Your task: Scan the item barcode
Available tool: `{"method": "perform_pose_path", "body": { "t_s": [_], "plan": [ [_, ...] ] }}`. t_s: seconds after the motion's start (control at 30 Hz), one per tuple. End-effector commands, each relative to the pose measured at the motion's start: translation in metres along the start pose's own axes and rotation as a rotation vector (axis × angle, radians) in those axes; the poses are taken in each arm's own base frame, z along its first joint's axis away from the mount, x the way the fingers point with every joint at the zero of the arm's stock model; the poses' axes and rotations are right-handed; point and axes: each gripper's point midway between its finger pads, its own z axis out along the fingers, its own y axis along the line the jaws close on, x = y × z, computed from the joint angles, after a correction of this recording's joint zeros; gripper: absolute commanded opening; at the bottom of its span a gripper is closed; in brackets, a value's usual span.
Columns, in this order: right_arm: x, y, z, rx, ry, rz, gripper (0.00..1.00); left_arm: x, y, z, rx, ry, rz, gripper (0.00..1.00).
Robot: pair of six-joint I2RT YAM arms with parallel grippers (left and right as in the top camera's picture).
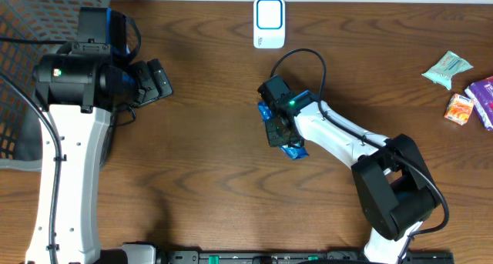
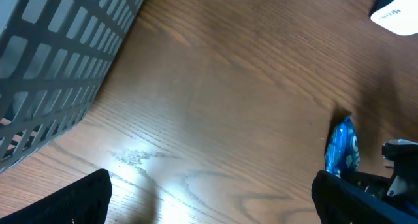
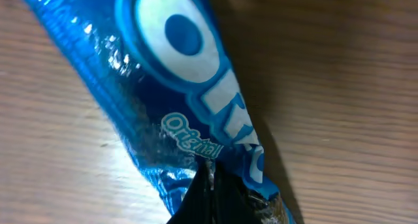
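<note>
**Packet gripped, scan not yet done**

My right end effector (image 1: 280, 130) is clamped on the blue Oreo packet (image 1: 295, 150) at mid-counter (image 1: 208, 148). My left end effector (image 1: 158, 79) hangs open and empty beside the basket (image 1: 46, 10). Next, I judge, the packet goes to the white scanner (image 1: 269, 21), barcode facing it.

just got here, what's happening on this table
The right pincer is shut on a blue Oreo packet near the middle of the table, short of the white scanner at the far edge. The left pincer hangs open and empty beside the grey basket. The packet is not yet at the scanner.
</note>
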Motion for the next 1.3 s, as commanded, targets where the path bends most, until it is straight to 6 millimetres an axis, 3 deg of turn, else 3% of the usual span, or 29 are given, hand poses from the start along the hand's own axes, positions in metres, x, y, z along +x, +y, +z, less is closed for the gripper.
{"method": "perform_pose_path", "body": {
  "t_s": [0.0, 0.3, 0.4, 0.53, 0.67, 0.97, 1.27],
  "plan": [
    [0.004, -0.026, 0.009, 0.112, 0.001, 0.033, 0.01, -0.002, 0.004, 0.001, -0.018, -0.004, 0.002, 0.98],
    [-0.022, -0.054, -0.011, 0.207, -0.045, 0.041, 0.12, -0.002, 0.004, 0.001, -0.018, -0.004, 0.002, 0.98],
    [-0.03, -0.039, -0.023, 0.13, -0.028, -0.039, 0.18, -0.002, 0.004, 0.001, -0.018, -0.004, 0.002, 0.98],
    [-0.025, -0.007, -0.028, 0.013, -0.004, -0.252, 0.41, -0.002, 0.004, 0.001, -0.018, -0.004, 0.003, 0.98],
    [-0.015, 0.002, -0.026, 0.058, 0.003, -0.355, 0.42, -0.002, 0.004, 0.001, -0.018, -0.004, 0.002, 0.98],
    [-0.015, -0.021, -0.016, 0.291, -0.065, -0.404, 0.5, -0.002, 0.004, 0.001, -0.018, -0.004, 0.003, 0.98],
    [-0.006, -0.026, 0.0, 0.304, -0.072, -0.403, 0.51, -0.002, 0.004, 0.001, -0.018, -0.004, 0.002, 0.98]
  ]
}}
